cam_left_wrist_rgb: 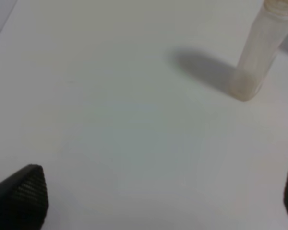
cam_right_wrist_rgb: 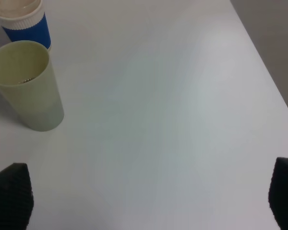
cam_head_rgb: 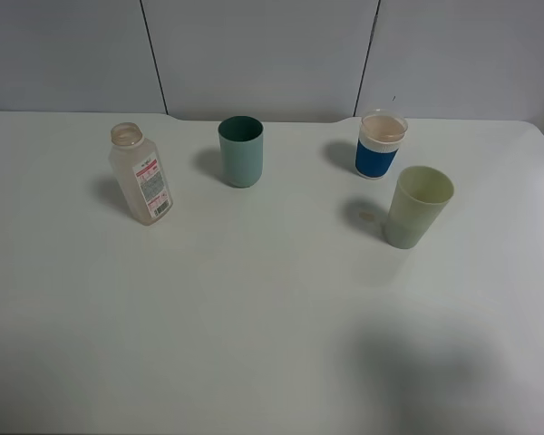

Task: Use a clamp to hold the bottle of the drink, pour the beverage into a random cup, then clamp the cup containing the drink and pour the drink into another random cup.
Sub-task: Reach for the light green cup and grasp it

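Bottle (cam_head_rgb: pixel 142 177) stood at worktop's (cam_head_rgb: pixel 254 317) far left. Thin plastic, likely light, slick, crushable: take mid-body, gently. Left gripper (cam_left_wrist_rgb: pixel 158 196), right gripper (cam_right_wrist_rgb: pixel 146 196) both spread wide, empty.

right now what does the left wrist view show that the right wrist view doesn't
Only the left wrist view shows the clear drink bottle, standing on its base. Only the right wrist view shows the pale green cup and, beside it, the blue-banded cup. Both show the white table and an open gripper touching nothing: the left gripper in one, the right gripper in the other.
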Available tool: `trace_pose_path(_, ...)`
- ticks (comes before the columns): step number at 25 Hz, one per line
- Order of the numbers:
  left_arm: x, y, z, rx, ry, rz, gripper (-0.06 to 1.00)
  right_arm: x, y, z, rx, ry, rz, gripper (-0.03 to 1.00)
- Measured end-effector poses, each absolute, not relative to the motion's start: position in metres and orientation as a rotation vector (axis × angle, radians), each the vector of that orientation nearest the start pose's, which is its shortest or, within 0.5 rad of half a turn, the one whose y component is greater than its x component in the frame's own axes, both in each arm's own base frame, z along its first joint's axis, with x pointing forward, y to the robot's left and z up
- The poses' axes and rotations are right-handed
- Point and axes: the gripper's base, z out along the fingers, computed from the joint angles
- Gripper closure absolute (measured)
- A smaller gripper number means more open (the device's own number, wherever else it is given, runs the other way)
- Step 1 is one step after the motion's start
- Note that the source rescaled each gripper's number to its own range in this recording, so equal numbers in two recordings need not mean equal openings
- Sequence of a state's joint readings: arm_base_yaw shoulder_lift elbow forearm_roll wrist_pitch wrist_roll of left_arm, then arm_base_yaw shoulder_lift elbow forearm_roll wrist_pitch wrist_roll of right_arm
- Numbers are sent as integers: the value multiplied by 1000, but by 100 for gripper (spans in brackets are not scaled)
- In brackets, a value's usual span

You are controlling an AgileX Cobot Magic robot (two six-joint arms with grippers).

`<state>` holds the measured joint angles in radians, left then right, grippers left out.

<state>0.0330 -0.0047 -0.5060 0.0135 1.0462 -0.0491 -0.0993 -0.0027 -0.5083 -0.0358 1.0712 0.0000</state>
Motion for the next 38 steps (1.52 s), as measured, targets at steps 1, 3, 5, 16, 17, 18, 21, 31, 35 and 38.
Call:
trace_pose_path(1, -6, 1, 280, -83, 2017, 6, -6, -7, -2, 279, 104, 2042, -105, 2)
trace_pose_path(3, -6, 1, 280, -83, 2017, 6, -6, -7, -2, 279, 104, 2042, -105, 2)
trace_pose_path(5, -6, 1, 280, -82, 2017, 6, -6, -7, -2, 279, 104, 2042, -105, 2)
trace_pose_path(16, -6, 1, 280, -82, 2017, 6, -6, -7, -2, 279, 104, 2042, -105, 2)
trace_pose_path(17, -6, 1, 280, -82, 2017, 6, -6, -7, -2, 279, 104, 2042, -105, 2)
trace_pose_path(18, -6, 1, 280, -82, 2017, 6, -6, -7, -2, 279, 104, 2042, -105, 2)
trace_pose_path(21, -6, 1, 280, -82, 2017, 6, -6, -7, -2, 279, 104, 2042, -105, 2)
trace_pose_path(31, -6, 1, 280, -82, 2018, 6, -6, -7, -2, 279, 104, 2042, -105, 2)
trace_pose_path(35, -6, 1, 280, -82, 2018, 6, -6, -7, -2, 279, 104, 2042, -105, 2)
trace_pose_path(38, -6, 1, 280, -82, 2018, 6, -6, -7, -2, 279, 104, 2042, -105, 2)
